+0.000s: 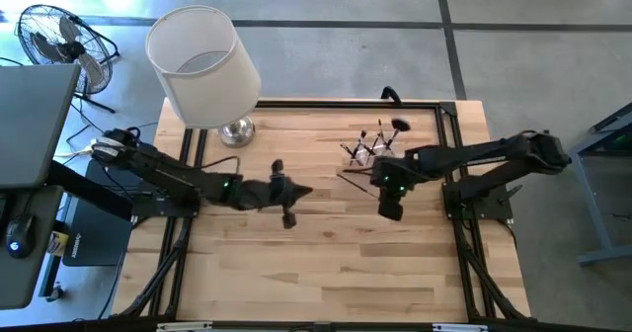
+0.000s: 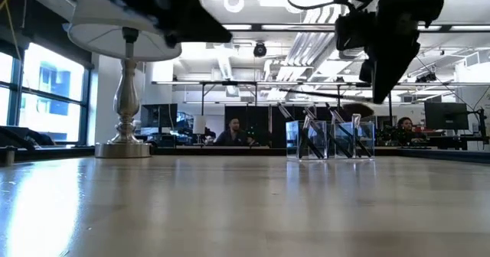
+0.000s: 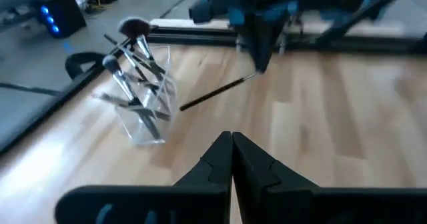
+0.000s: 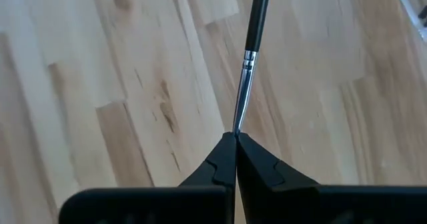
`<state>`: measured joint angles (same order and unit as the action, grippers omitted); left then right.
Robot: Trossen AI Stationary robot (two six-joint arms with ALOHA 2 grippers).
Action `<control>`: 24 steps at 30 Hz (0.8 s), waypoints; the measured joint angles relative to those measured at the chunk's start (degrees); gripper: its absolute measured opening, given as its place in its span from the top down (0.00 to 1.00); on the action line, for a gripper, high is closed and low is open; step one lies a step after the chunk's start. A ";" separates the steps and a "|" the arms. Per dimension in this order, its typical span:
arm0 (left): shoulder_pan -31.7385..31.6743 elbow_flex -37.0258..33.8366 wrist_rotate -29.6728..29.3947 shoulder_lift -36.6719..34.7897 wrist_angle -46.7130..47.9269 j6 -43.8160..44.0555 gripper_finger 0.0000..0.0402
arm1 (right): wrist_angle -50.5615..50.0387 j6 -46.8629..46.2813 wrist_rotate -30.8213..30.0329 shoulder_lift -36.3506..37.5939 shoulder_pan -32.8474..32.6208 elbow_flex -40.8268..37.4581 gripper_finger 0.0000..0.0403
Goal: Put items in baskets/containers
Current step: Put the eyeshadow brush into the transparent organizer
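A clear holder (image 1: pixel 370 146) stands far right of centre on the wooden table, with several dark brushes leaning in it; it also shows in the low view (image 2: pixel 329 138) and the left wrist view (image 3: pixel 143 114). Just on its near side my right gripper (image 1: pixel 380 187) is shut on one slim brush (image 1: pixel 354 179), held above the table. My left gripper (image 1: pixel 308 191) hovers shut near the table's middle, holding nothing; its fingertips (image 3: pixel 231 144) point toward the holder. My right gripper pinches the brush's silver ferrule end (image 4: pixel 239 121) between its two fingertips, which come from above, slanting down. The black handle (image 4: pixel 257 17) sticks out past the fingertips toward the table's left. The brush (image 2: pixel 321 97) hangs about level, clear of the table, above the holder's rim.
A lamp with a big white shade (image 1: pixel 202 65) and a silver base (image 1: pixel 235 129) stands at the far left corner. A dark frame (image 1: pixel 449 124) edges the table. The near half of the tabletop (image 1: pixel 326 263) is bare wood. People sit at desks in the room behind (image 2: pixel 233 131).
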<state>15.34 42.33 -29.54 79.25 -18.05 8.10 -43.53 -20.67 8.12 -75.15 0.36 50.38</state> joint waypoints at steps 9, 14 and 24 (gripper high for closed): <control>-5.50 15.29 5.54 7.91 17.67 -11.59 0.80 | 2.09 0.32 6.98 1.27 3.14 1.64 1.00; -5.58 21.51 4.99 11.94 23.60 -26.16 0.68 | 1.98 -2.85 12.09 1.24 5.32 4.27 1.00; -5.63 29.68 -4.33 15.60 31.02 -48.13 0.67 | 1.99 -10.77 17.35 0.31 7.56 8.74 1.00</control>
<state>9.72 72.01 -33.87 94.85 12.97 -40.03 -41.54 -31.45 25.47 -74.85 7.92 59.12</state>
